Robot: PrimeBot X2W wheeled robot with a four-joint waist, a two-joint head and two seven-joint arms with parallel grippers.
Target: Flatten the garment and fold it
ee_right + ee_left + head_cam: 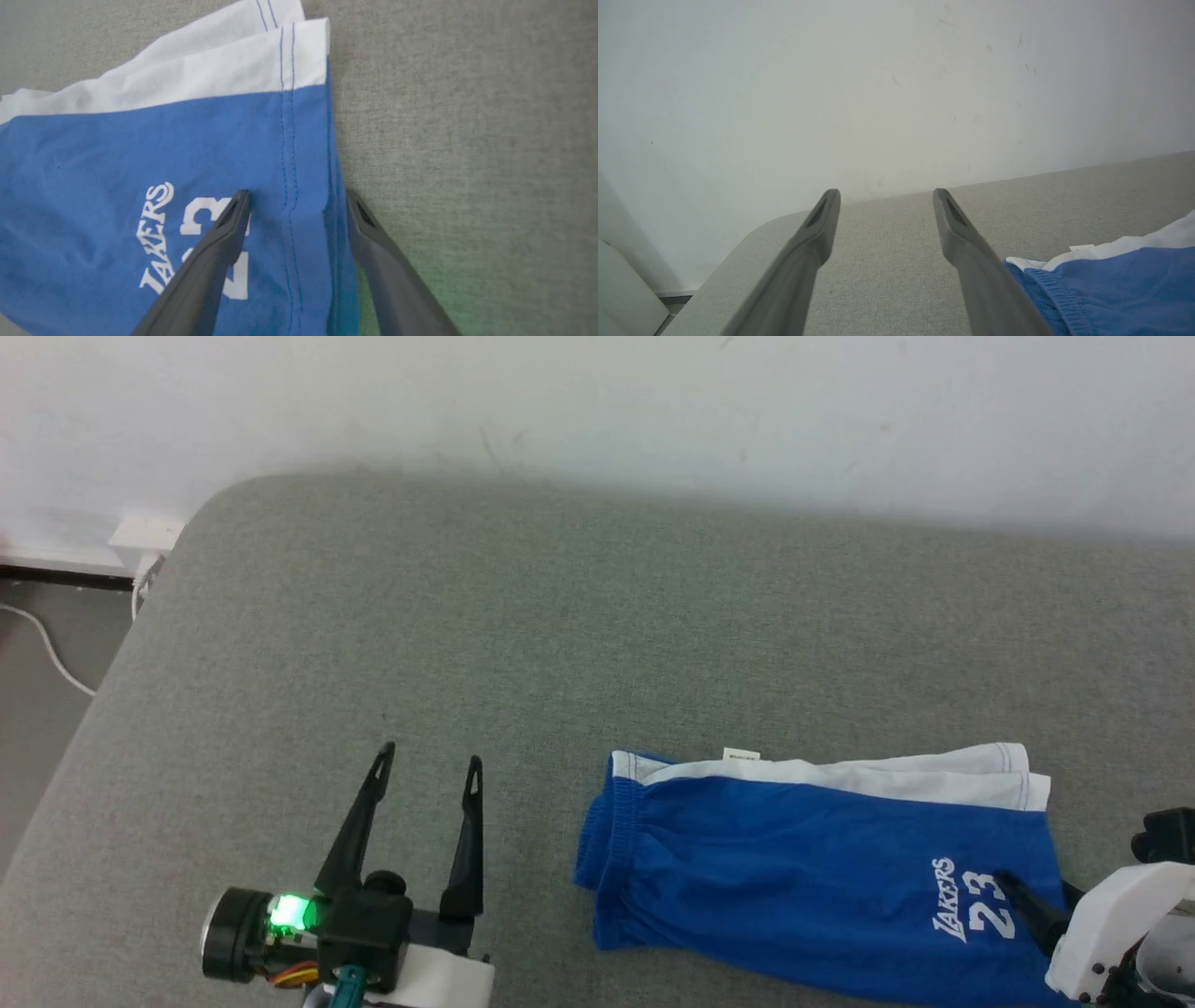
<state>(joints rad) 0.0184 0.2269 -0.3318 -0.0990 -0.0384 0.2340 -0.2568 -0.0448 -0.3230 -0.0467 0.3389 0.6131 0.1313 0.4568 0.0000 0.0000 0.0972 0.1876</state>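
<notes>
The garment [822,868], bright blue shorts with a white side stripe and white "LAKERS 23" print, lies spread on the grey cushion [560,635] at the lower right, waistband to the left and small white tag [741,754] at its far edge. My left gripper [429,758] stands open and empty to the left of the waistband; in the left wrist view it [886,193] points at the wall with the garment [1125,289] at its right. My right gripper [1032,887] is open astride the leg hem: in the right wrist view it [297,193] has one finger on the garment [140,154] print and the other on the cushion.
A white wall [653,411] rises behind the cushion. The cushion's rounded left edge [112,672] drops to a floor with a white cable [47,653] and a wall socket [145,534]. Bare grey fabric stretches behind and left of the garment.
</notes>
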